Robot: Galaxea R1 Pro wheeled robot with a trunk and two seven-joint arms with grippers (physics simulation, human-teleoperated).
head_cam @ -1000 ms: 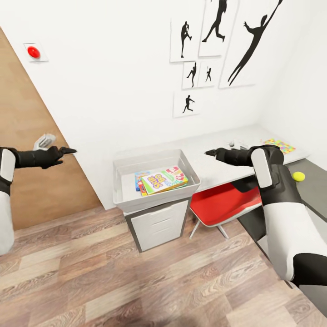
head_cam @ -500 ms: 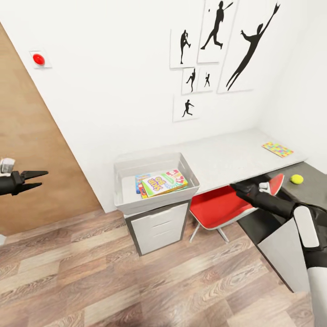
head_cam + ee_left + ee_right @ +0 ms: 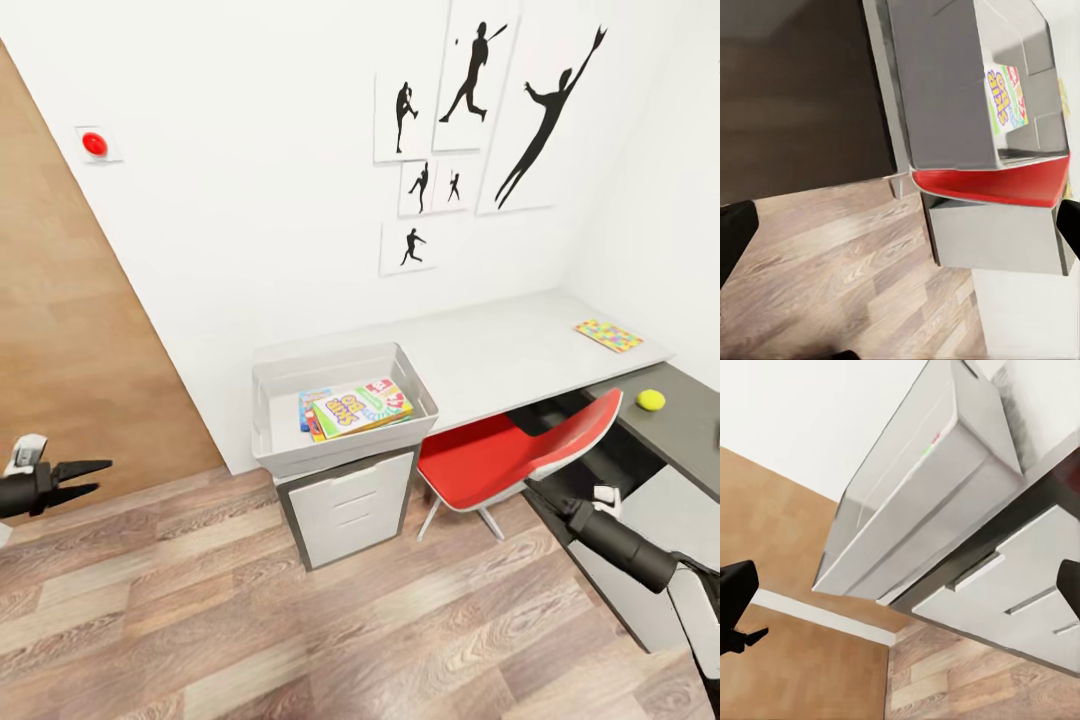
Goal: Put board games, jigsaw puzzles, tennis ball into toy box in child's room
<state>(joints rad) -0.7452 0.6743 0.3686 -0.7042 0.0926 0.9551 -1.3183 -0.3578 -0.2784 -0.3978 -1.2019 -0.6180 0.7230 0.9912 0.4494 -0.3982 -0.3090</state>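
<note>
Right gripper (image 3: 560,505) low beside red chair (image 3: 500,455), jaws spread, empty. Left gripper (image 3: 85,474) parted, empty, well left of toy box (image 3: 340,368). Beyond chair: tennis ball (image 3: 651,400), then jigsaw puzzle (image 3: 608,335). Right arm nearer both.

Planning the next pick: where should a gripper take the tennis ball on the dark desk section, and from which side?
Take the tennis ball across its middle, coming straight down from above. It is round, so any pair of opposite sides works, and it sits alone on the dark-grey desk section with open surface around it. The right gripper is probably the nearer one.
</note>
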